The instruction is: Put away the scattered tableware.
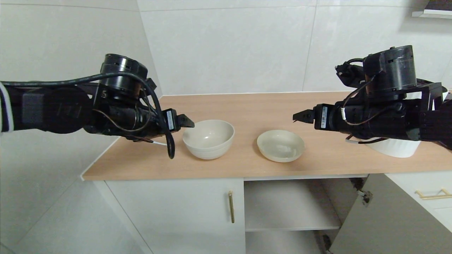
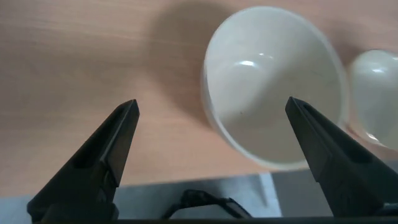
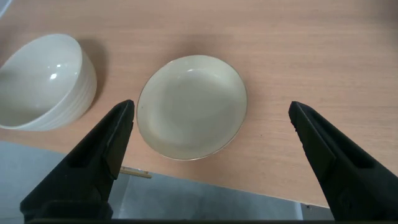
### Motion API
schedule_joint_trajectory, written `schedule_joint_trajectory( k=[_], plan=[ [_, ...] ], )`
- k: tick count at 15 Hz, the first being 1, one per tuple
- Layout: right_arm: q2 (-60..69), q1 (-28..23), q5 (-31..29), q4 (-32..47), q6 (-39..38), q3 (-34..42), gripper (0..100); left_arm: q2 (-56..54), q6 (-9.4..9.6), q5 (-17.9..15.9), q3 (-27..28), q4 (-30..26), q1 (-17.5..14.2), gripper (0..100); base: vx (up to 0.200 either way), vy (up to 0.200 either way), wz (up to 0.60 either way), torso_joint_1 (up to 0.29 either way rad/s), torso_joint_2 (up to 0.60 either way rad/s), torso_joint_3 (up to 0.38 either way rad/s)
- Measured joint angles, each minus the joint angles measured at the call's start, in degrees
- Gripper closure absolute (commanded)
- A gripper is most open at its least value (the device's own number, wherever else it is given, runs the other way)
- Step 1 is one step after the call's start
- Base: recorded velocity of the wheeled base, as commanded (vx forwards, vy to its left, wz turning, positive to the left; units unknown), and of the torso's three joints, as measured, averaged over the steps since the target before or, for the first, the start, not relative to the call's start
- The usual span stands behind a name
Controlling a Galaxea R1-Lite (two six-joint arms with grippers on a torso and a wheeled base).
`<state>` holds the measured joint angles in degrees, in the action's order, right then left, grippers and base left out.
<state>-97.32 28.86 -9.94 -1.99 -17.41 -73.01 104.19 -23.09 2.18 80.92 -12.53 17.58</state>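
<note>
Tableware sits on the wooden counter (image 1: 247, 106). We see a deep cream bowl (image 1: 208, 139) toward the robot's left and a shallow dish (image 1: 280, 145) near it on the right, the two apart and both upright near the front edge. The left gripper (image 1: 189, 123) hangs just beside the deep bowl's rim, its jaws spread wide and holding nothing. The right gripper (image 1: 296, 116) hovers above the counter to the right of the dish, its jaws likewise spread and empty. A white ribbed vessel (image 1: 392, 147) stands behind the right arm. Below the counter, one cabinet compartment (image 1: 282, 204) stands open.
</note>
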Motion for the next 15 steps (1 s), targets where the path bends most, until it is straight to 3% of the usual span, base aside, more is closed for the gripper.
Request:
schedule_joint_trajectory(
  k=[3,7,8,15],
  plan=[
    [-0.28,0.63,0.00,-0.01,-0.05,0.20,0,4.46,0.00,6.05,2.51,0.06,1.29,0,0.000,0.000,0.00,0.000,0.00,0.000],
    [-0.39,0.68,0.00,-0.01,-0.10,0.27,0,7.06,-0.12,6.35,3.39,0.06,2.23,0,0.000,0.000,0.00,0.000,0.00,0.000],
    [-0.39,0.68,-0.38,-0.04,-0.13,0.27,0,7.49,-0.12,6.38,3.41,0.06,2.51,100,0.000,0.000,0.00,0.000,0.00,0.000],
    [-0.39,0.63,-0.99,-0.04,-0.11,0.16,0,9.36,-0.11,6.22,3.30,0.50,4.05,100,0.000,0.000,0.00,0.000,0.00,0.000]
  ],
)
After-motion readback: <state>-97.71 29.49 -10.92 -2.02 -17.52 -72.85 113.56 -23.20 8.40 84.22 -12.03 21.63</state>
